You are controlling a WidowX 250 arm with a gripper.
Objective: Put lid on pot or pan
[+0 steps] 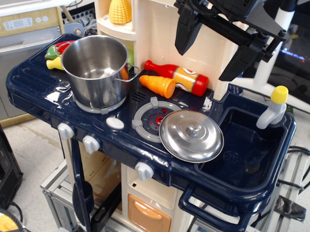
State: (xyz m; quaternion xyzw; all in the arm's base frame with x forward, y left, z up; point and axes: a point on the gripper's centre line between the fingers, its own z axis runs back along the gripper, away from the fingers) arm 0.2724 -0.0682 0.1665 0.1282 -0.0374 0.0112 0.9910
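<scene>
The lid (191, 136) is a shiny domed steel disc with a small centre knob. It lies on the toy stove top, overlapping the right edge of the grey burner ring with a red centre (154, 118). The pot (97, 68) is a shiny straight-sided steel pot standing open and empty on the left burner, a thin wire handle on its right side. My gripper (210, 52) hangs open and empty high above the stove, above and slightly right of the lid, its two black fingers (187, 31) spread wide.
A red ketchup bottle (180, 76) and an orange carrot (157, 85) lie behind the burner. A dark blue sink (244, 150) with a yellow-topped tap (274, 107) is at right. Toy corn (120, 9) sits on a shelf. White knobs line the front edge.
</scene>
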